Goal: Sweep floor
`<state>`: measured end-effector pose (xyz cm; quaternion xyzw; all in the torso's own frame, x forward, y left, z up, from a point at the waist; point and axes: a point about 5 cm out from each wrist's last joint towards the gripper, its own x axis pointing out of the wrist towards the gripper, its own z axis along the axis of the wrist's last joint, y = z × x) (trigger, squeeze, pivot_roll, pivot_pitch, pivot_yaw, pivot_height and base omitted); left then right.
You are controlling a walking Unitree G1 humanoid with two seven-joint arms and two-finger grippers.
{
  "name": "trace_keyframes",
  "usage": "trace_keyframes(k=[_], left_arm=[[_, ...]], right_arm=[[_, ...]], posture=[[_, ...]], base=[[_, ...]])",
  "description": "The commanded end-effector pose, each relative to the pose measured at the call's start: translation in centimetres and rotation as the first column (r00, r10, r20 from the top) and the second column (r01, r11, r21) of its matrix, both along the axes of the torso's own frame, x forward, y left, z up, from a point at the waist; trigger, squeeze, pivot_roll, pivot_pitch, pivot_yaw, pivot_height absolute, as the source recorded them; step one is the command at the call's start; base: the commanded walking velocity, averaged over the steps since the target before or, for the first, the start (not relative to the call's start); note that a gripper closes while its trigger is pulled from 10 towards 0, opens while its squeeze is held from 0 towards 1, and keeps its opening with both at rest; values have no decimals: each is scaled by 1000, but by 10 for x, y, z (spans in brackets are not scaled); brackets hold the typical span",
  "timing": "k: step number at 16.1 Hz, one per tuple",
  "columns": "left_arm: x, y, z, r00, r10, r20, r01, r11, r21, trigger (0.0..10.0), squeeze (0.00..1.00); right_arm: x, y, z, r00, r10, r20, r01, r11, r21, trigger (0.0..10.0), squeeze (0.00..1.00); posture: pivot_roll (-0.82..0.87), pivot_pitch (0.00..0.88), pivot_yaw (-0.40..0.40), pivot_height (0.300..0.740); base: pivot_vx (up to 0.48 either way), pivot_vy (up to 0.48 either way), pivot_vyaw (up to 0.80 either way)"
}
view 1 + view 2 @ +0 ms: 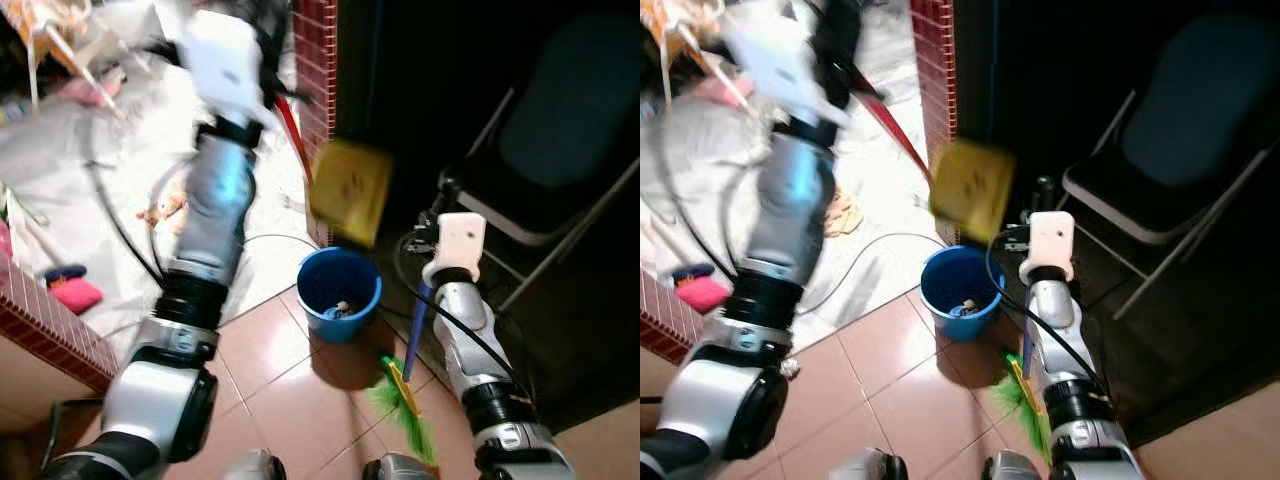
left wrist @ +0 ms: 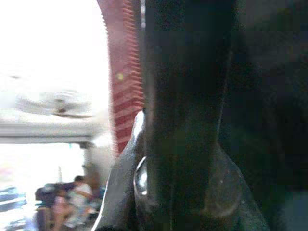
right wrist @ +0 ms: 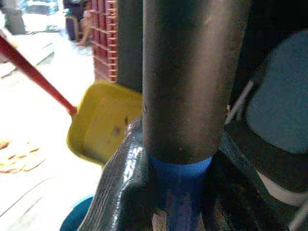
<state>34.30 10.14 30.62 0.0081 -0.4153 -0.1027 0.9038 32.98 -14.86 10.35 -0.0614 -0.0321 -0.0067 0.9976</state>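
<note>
Glossy terracotta floor tiles (image 1: 280,390) lie nearest me, running up to a red brick pillar (image 1: 315,60) with pale, cluttered ground beyond it on the left and a dark corner with a folding chair (image 1: 560,150) on the right.

Closest on the right, my right gripper (image 3: 178,159) is clamped around the broom handle (image 1: 420,320), a blue shaft with a dark sleeve above; the fingers are wrapped tight on it with no gap showing. The broom's green bristles (image 1: 405,405) rest on the tiles just beside my right forearm.

A little farther, near the middle, a blue bucket (image 1: 340,290) stands on the floor with some scraps inside. Above it hangs the yellow dustpan (image 1: 348,192), tilted, its mouth facing down toward the bucket. Its red handle (image 1: 292,125) slants up and left to my left gripper (image 1: 262,75), raised high and far; the motion blur and the dark wrist view keep me from telling exactly how the fingers sit, though they appear closed on that handle.

I judge this to be the emptying step: the sweepings go into the bucket. Next I need to keep the pan's lip over the bucket's rim and tip it steeply enough, without knocking the bucket.
</note>
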Motion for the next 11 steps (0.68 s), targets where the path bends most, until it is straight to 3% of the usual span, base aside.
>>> trace_keyframes(k=[1,5,7,9,11], left_arm=[[-8,16,20,994,72,84,-71,997,-16,10000,0],[-17,43,20,975,201,96,-204,979,27,10000,0],[-20,67,-5,949,311,39,-314,946,84,10000,0],[-20,74,-22,938,347,-7,-344,933,101,10000,0],[-15,74,-77,918,367,-149,-338,922,189,10000,0]], right_arm=[[5,7,8,999,40,31,-40,999,-8,10000,0],[9,13,8,998,62,23,-62,998,-2,10000,0],[8,14,4,998,68,11,-68,998,2,10000,0],[7,14,2,998,69,3,-69,998,6,10000,0],[4,15,-3,998,65,-9,-65,998,9,10000,0]], posture=[[-3,0,-33,740],[27,0,-58,740],[34,0,-62,740],[31,0,-61,740],[26,0,-54,740]], base=[[0,0,0],[0,0,0],[0,0,0],[0,0,0],[0,0,0]])
